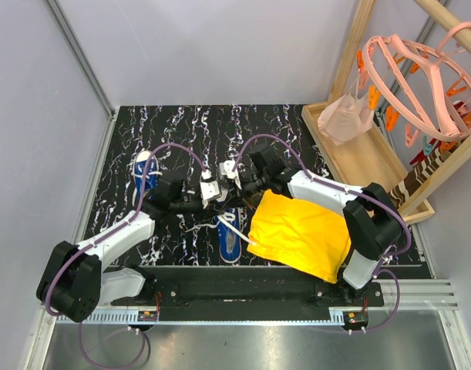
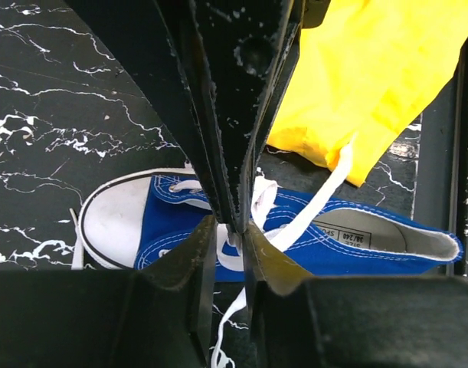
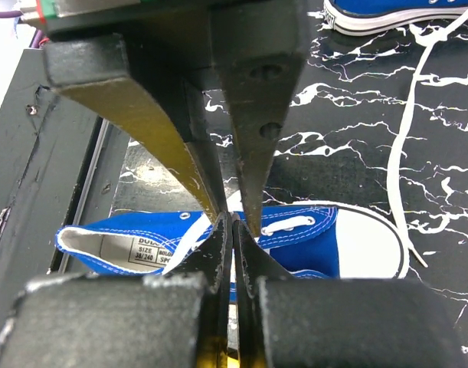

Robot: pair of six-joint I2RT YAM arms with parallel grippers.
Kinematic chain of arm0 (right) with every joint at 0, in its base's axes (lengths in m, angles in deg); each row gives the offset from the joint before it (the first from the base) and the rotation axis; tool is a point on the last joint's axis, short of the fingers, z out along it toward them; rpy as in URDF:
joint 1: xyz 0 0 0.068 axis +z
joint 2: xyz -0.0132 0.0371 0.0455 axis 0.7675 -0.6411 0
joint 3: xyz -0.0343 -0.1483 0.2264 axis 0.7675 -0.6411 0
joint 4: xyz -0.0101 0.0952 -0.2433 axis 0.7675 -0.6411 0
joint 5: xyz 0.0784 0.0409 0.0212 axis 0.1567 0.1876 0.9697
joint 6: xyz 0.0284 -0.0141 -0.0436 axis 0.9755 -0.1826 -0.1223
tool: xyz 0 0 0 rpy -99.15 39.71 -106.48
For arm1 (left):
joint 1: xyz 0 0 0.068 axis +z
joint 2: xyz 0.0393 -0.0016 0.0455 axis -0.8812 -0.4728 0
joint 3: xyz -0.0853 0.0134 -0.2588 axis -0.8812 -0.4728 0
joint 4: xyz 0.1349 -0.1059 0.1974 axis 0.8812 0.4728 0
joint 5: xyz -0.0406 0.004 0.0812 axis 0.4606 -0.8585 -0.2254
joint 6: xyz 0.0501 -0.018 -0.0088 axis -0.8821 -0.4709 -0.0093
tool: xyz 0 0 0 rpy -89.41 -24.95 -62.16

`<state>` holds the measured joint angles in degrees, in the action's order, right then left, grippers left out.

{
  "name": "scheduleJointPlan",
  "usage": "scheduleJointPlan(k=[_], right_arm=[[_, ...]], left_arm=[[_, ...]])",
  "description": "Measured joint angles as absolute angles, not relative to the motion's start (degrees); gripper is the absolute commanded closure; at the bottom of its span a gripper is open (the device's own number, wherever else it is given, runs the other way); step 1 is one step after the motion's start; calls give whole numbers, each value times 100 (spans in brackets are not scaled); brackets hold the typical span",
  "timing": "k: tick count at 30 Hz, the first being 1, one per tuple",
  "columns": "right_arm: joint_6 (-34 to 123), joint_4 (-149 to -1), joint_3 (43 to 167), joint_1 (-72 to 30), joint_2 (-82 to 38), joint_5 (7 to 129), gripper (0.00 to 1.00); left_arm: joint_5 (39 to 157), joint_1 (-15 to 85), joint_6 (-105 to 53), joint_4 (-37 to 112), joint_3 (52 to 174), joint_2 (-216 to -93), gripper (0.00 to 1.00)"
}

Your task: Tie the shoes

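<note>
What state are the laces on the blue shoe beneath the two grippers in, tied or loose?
Loose. The laces trail off the shoe toward the yellow cloth; no bow shows.

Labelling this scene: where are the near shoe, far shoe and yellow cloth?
near shoe [image 2: 115, 224]: left wrist view, white toe cap.
far shoe [image 3: 394, 8]: right wrist view, blue side.
yellow cloth [image 1: 301, 231]: top external view, middle.

Bright, even overhead light, faint shadows; right gripper close to lens, perhaps slightly blurred.
</note>
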<state>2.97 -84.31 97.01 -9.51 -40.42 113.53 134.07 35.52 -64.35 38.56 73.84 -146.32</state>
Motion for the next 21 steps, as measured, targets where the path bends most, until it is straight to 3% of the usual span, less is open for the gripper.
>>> scheduleJointPlan(k=[4, 7, 21], right_arm=[[301, -8372, 9657, -959, -4016, 11342, 99], [341, -8359, 9635, -964, -3992, 11316, 76], [1200, -8107, 8195, -817, -2685, 10534, 61]], left_arm=[[13446, 3550, -6347, 3869, 7384, -14632, 100], [13446, 3552, -6330, 3851, 7384, -14632, 100], [13438, 3552, -6030, 3604, 7384, -14632, 100]])
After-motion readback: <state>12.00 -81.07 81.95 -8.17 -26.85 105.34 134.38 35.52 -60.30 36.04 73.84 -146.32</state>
